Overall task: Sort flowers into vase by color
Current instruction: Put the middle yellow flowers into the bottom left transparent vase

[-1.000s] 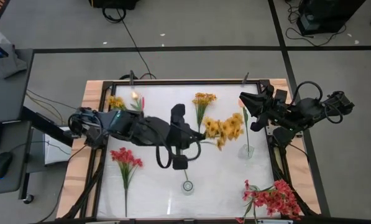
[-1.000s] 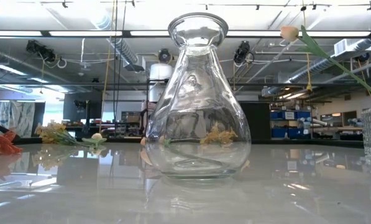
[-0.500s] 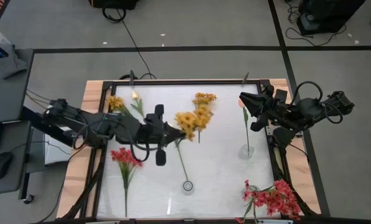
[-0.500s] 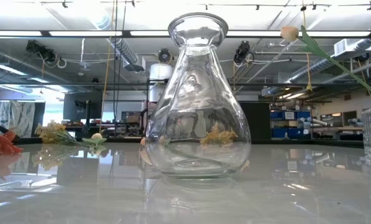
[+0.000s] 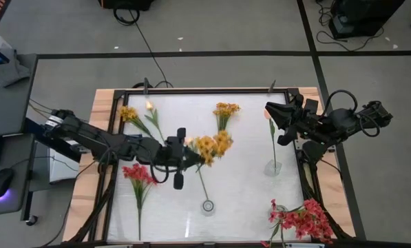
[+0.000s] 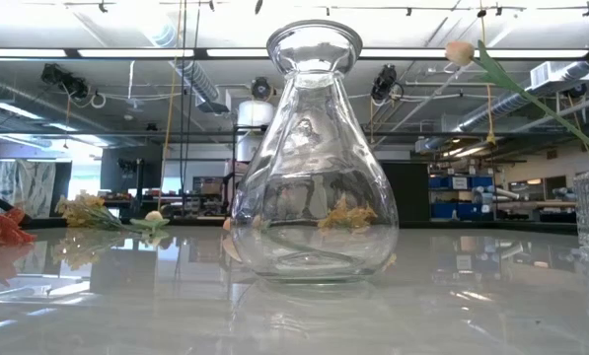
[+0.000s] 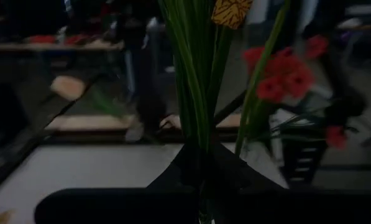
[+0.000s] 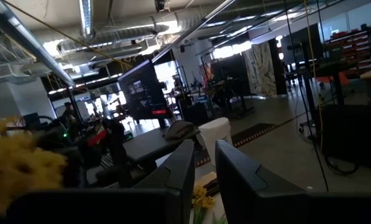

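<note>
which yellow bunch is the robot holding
The middle yellow bunch, gripped by the left gripper; the other two lie untouched along the far edge.

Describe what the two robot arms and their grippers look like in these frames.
Both arms are black, jointed and chunky, with dark cables looped along the links. The left gripper and the right gripper each end in two flat, matte black fingers. A white marking shows on the left arm near its base. The right arm carries rounded cable loops near its base.

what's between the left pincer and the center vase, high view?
The green stem of a peach tulip runs to the vase; otherwise bare table.
</note>
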